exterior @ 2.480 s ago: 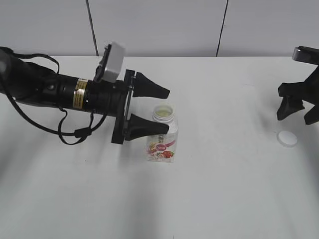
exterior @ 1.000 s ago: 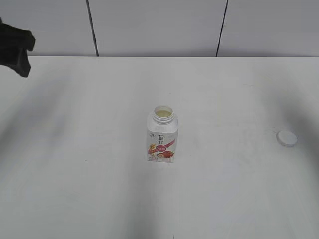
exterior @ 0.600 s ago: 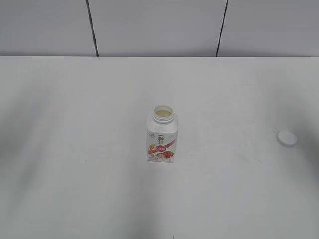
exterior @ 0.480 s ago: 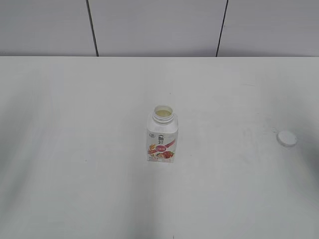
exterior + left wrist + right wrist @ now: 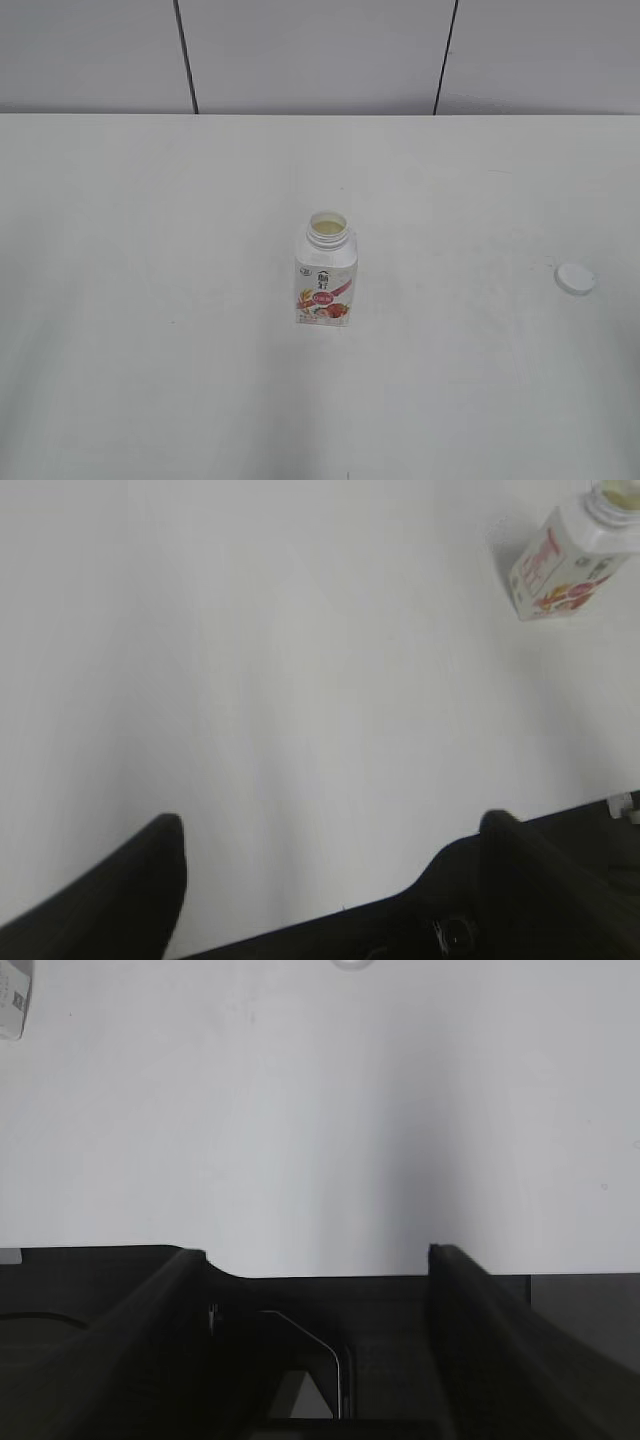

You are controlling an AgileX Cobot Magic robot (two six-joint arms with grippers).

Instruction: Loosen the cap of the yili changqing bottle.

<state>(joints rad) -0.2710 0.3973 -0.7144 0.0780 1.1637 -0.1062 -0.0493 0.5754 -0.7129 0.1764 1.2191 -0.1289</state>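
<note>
The yili changqing bottle [image 5: 326,273] stands upright (open-mouthed), the cap [image 5: 575,279] well apart.

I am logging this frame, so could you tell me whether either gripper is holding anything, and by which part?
Nothing is held. Both the left gripper and the right gripper are open and empty; the bottle and its cap rest apart on the table.

A: What print does the bottle [image 5: 326,278] carry?
B: A dark mark above a red-pink badge on the label, too small to read.
A: And the cap [image 5: 575,279]?
B: Plain white. No legible text, number or sign appears in any view.
</note>
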